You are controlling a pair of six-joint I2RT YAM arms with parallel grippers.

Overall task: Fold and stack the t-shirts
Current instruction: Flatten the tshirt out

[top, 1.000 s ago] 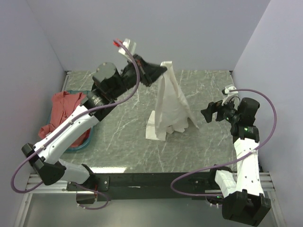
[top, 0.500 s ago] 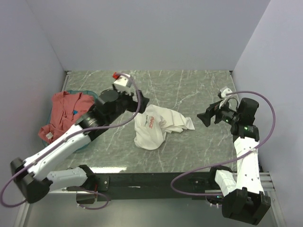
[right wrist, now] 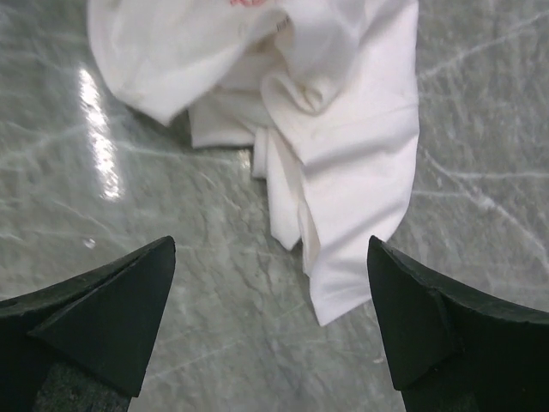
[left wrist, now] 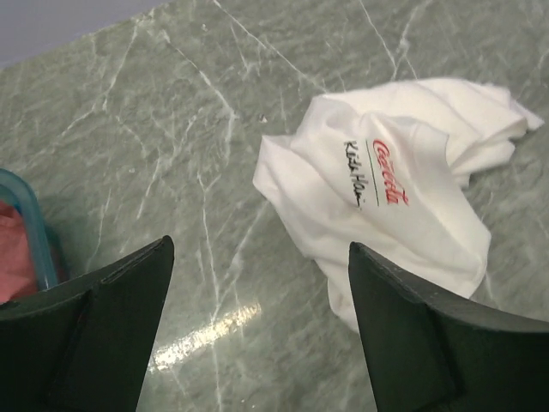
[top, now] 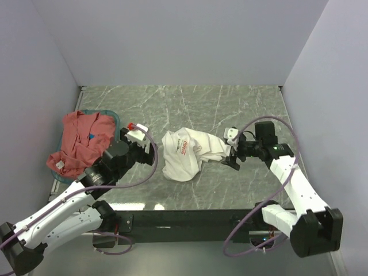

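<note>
On veined marble (top: 241, 106), rumpled white t-shirt (top: 185, 155)

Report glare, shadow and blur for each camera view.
Top external: even, soft light, sharp throughout, with pale glare at the near edge of the table. Left wrist: a glare streak on the marble between the fingers; the white t-shirt is crisp and its print legible. Right wrist: a glare streak left of the t-shirt, dark shadow under its folds, and the fingers slightly soft.

white t-shirt (top: 185, 155) crumpled, salmon t-shirt (top: 77, 144) over basket (top: 113, 119)
</note>
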